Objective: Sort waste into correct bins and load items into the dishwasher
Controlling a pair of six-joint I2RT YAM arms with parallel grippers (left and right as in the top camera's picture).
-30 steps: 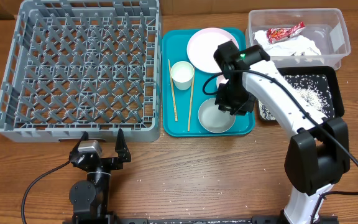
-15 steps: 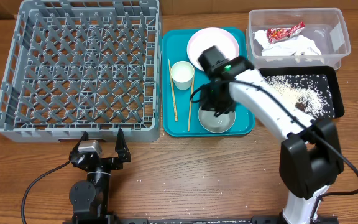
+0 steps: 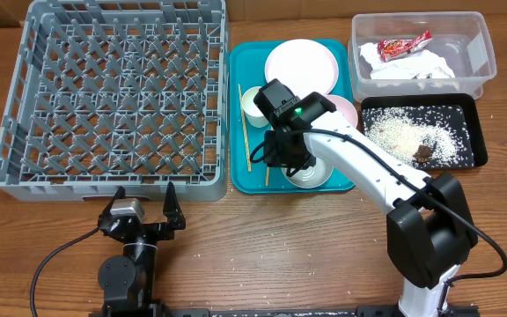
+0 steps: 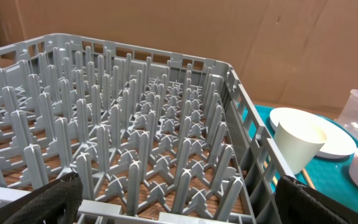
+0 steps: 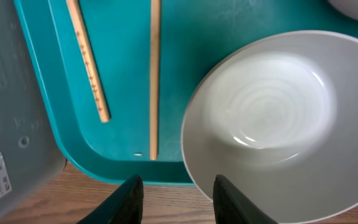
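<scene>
Right gripper [image 5: 178,186] hangs low over the front of the teal tray [image 3: 238,172], fingers [image 5: 131,194] parted, holding nothing. In the wrist view they straddle the near-left rim of the near bowl [image 5: 278,118], one finger outside and one over the inside wall. This reads as a rim pinch being set up, a sensible hold on a smooth, shallow bowl. Whether either pad touches the rim I cannot tell, because the tips' height over it is hard to judge.

The bowl sits empty on the tray, just right of the two chopsticks [image 5: 155,74]. A second bowl [image 3: 348,110] peeks out behind the arm. Cup [image 3: 255,104] and plate [image 3: 302,63] lie farther back on the same tray.

Waste looks sorted: wrapper [image 3: 403,44] and napkin [image 3: 416,66] in the clear tub [image 3: 481,62], rice [image 3: 399,136] and brown lump [image 3: 422,152] in the black tray [image 3: 465,160].

Dish rack [image 3: 104,183] stands to the left with no dishes in it. Left gripper [image 3: 145,195] sits at the rack's front wall, jaws wide, nothing between them. It is likely waiting to take dishes, since the rack is on its side.
</scene>
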